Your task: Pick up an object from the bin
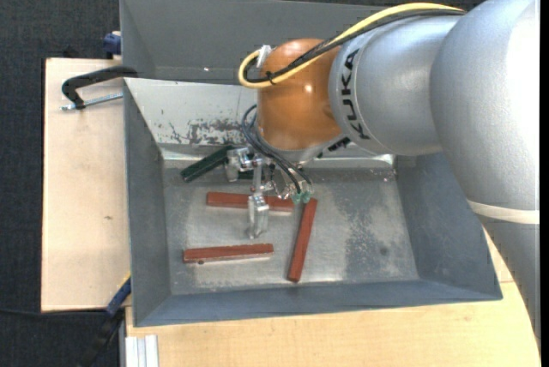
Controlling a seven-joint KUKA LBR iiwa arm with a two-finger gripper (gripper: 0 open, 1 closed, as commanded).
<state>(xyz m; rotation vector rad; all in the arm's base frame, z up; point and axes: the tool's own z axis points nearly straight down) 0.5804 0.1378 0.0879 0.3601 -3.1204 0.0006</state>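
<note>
Four slim sticks (pixel 301 239) lie around the hand (pixel 256 218) in the bin (pixel 146 211).
The red-brown bar (pixel 225 200) beneath the hand looks stiff, light and smooth; its middle, taken across the narrow width, seems the best hold. Whether the hand is clenched or released, I cannot tell.

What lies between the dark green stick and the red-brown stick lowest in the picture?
In the camera view, a second red-brown stick lies between the dark green stick and the lowest stick, with the hand over its right half.
</note>
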